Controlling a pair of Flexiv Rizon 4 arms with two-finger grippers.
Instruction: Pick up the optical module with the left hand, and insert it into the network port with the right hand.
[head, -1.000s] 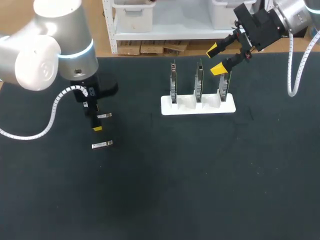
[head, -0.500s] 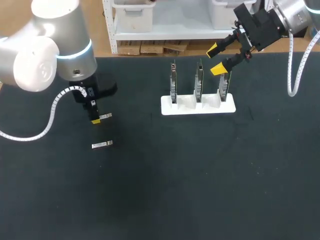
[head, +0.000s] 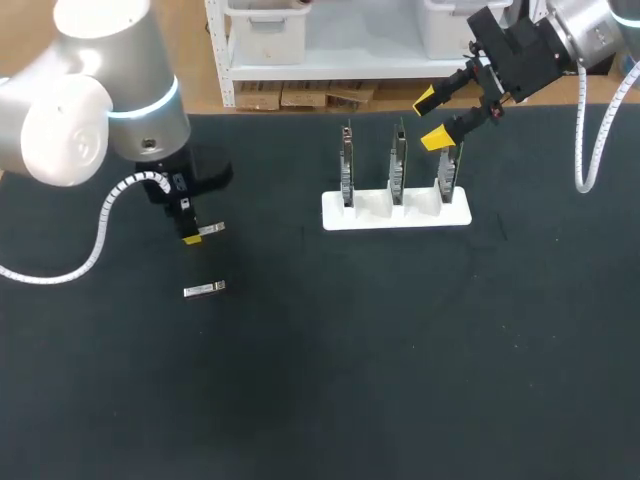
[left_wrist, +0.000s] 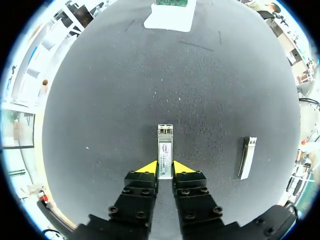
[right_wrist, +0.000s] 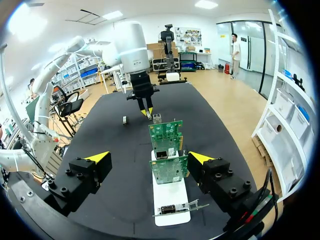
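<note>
Two modules at left of table (head: 400, 380) | spare optical module (head: 204, 289) lies flat, nearest | left gripper (left_wrist: 165, 169) pinches optical module (left_wrist: 165, 147) by one end | beyond, white card stand (head: 396, 213) | right gripper (head: 431, 119) spread open above it

This is a robotics lab bench set up for network-hardware work. A left arm (head: 100, 110) and a right arm (head: 585, 25), both grey and white, come in over a tabletop (head: 400, 380) covered by a dark mat. Toward the far edge a white stand (head: 396, 213) holds green circuit cards (right_wrist: 166, 135) upright in slots, while an optical module (left_wrist: 165, 150) and a spare module (left_wrist: 247, 157) are in the tabletop's left half.
</note>
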